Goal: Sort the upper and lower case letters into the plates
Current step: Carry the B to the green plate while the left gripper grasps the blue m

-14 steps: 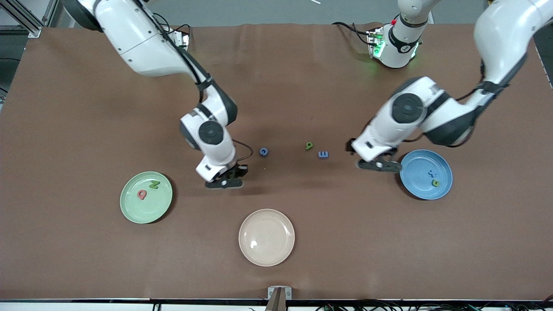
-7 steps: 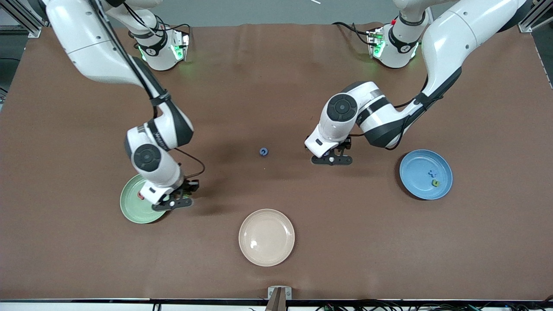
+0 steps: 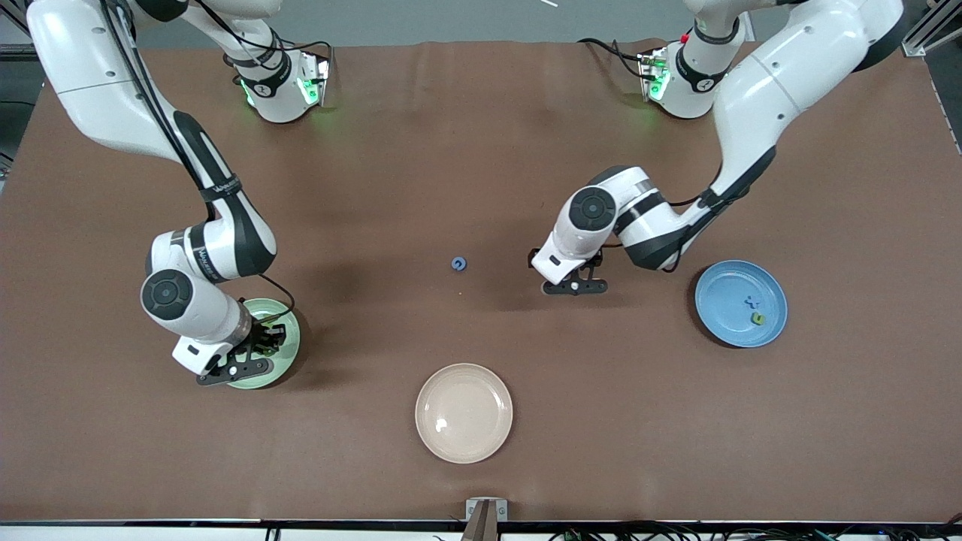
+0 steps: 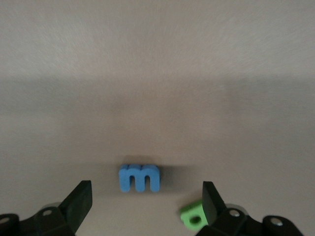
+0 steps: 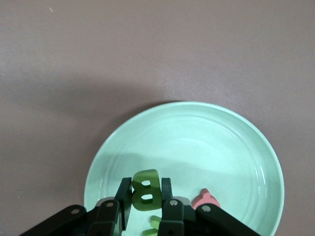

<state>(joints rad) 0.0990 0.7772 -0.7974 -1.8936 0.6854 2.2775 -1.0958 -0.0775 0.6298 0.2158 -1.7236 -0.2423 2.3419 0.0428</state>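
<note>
Two letters lie in the blue plate [image 3: 740, 303]; right gripper [image 5: 146, 204] clamps green B [image 5: 145, 191] over mint plate [image 5: 211, 142]; left gripper [image 4: 145, 199], spread, straddles blue m [image 4: 140, 177]; blue G [image 3: 458, 264] remains at the table's nine o'clock of it.

A robotics lab. Two white Franka arms [image 3: 180, 150] bolted along a brown-covered table [image 3: 481, 150]. Bundled black cables [image 3: 676, 535] trail along its near edge.

The right arm covers most of the mint plate [image 3: 289, 342] in front view.
</note>
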